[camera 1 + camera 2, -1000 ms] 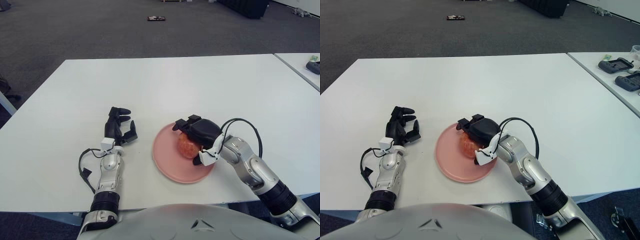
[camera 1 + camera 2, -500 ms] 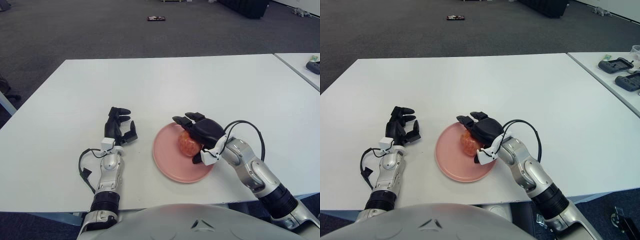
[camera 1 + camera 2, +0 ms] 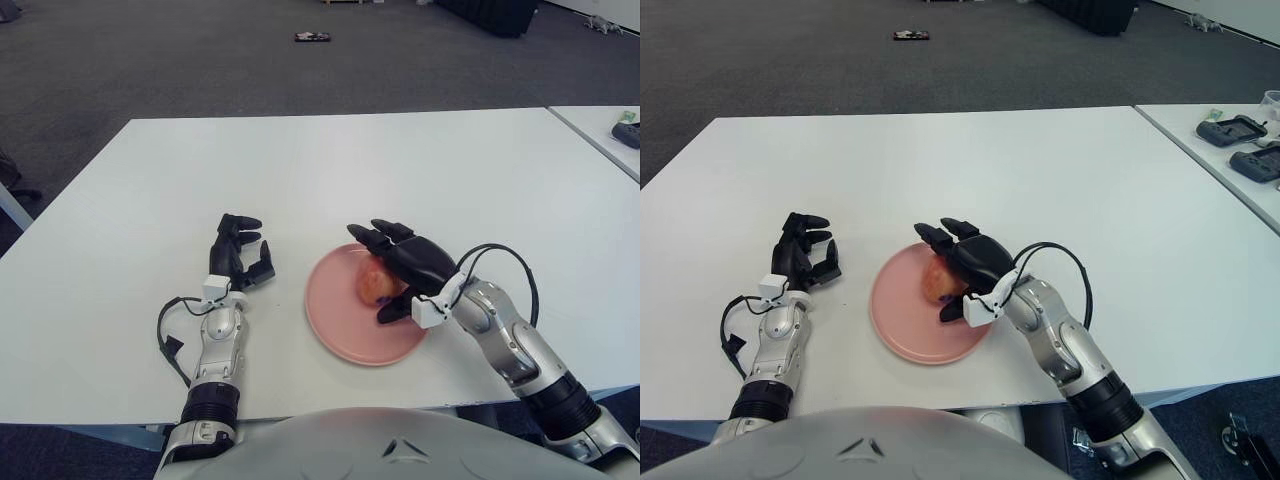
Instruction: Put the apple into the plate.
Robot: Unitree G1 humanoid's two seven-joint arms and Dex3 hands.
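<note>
While right hand point(image 3: 405, 262) opens, apple point(image 3: 372, 284) sits in plate point(image 3: 335, 320).

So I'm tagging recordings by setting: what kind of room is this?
Probably an office or lab. A plain white table stands on grey carpet, a second table beside it carries small devices, and dark furniture sits further back.

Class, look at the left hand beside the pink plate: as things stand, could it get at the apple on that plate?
Probably not cleanly. The apple lies on the plate, but the open right hand arches over it; the left hand shows left of the plate.
</note>
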